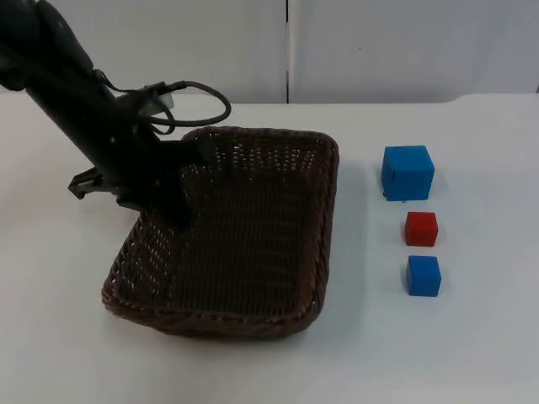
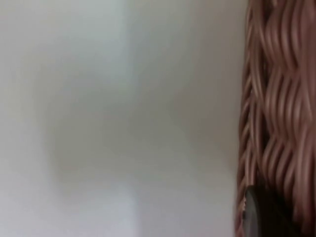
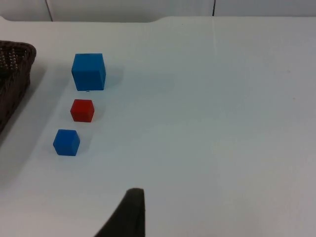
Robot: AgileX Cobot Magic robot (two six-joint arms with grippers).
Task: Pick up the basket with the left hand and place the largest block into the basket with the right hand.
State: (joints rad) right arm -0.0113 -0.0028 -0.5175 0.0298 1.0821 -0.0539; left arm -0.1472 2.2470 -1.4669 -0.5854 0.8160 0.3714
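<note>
While the left gripper (image 1: 181,181) is sitting on the basket (image 1: 244,244) at its left rim, left of centre in the top view, the basket's near-left corner is resting on the counter (image 1: 472,337). I cannot tell how its jaws are standing, since the arm is covering them; the left wrist view is giving just woven wicker (image 2: 276,98) pressed close against a dark fingertip. Over at the right of the frame, three blocks are lining up in a column running away from the camera: the big blue block (image 1: 408,172) farthest back, the red block (image 1: 421,228) in the middle, the small blue block (image 1: 424,275) nearest. The big one is lying just beside the basket's right rim, apart from it. The right gripper is waiting back off the blocks, its fingertip (image 3: 129,215) pointing toward them. White counter, plain grey wall (image 1: 379,42) behind.
</note>
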